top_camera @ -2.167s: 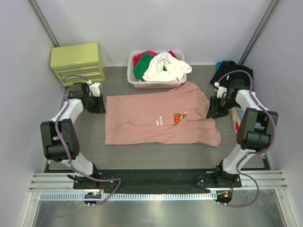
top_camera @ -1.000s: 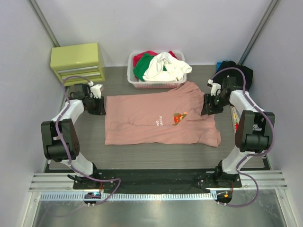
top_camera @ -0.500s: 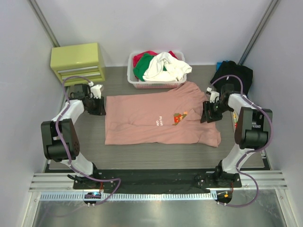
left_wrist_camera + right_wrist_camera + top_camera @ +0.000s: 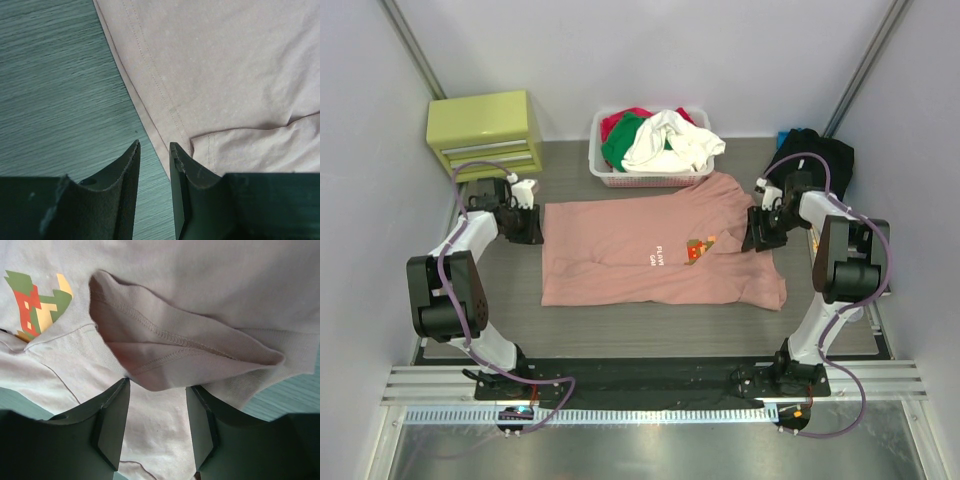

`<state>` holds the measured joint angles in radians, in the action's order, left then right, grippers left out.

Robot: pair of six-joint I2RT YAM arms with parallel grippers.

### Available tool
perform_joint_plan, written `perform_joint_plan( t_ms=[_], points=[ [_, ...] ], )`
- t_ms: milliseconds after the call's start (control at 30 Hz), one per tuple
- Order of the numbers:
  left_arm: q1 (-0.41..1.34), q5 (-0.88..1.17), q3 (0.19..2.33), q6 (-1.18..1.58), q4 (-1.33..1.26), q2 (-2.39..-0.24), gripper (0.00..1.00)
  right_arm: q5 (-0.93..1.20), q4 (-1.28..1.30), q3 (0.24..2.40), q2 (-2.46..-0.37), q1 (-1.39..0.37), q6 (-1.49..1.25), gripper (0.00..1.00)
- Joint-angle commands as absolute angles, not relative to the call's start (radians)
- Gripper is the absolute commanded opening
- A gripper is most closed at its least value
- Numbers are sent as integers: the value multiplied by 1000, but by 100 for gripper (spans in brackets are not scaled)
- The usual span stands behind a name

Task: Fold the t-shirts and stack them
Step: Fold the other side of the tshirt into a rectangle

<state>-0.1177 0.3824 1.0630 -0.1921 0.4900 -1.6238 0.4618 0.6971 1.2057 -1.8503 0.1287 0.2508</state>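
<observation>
The salmon-pink t-shirt (image 4: 640,255) lies spread flat on the grey table, its pixel print (image 4: 699,247) facing up. The black t-shirt (image 4: 815,152) lies crumpled at the back right. My left gripper (image 4: 532,225) is low at the shirt's left hem. In the left wrist view it (image 4: 154,145) is open by a narrow gap, with the hem (image 4: 150,115) just ahead and bare table between the jaws. My right gripper (image 4: 753,232) is over the shirt's collar. In the right wrist view it (image 4: 158,387) is open, with the gaping neck opening (image 4: 165,347) at its fingertips and pink cloth below.
A white basket (image 4: 650,181) heaped with green, red and white clothes stands at the back centre, touching the shirt's top edge. A yellow-green drawer box (image 4: 485,132) stands at the back left. Grey walls close in both sides.
My right gripper has come down over the shirt's collar. My left gripper has stayed at the left hem. The shirt has not moved.
</observation>
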Motion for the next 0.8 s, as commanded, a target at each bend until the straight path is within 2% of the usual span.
perform_joint_plan(
  t_ms=[0,433,767],
  points=[
    [-114,379,1066,-212,482,-1609,31,460,675,1247,-1804,133,252,55],
    [-112,385,1057,-207,479,-1621,31,466,634,1365,-1910,132,216,55],
    [-103,391,1045,-195,465,-1634,31,468,474,1399,-1982,101,137,54]
  ],
)
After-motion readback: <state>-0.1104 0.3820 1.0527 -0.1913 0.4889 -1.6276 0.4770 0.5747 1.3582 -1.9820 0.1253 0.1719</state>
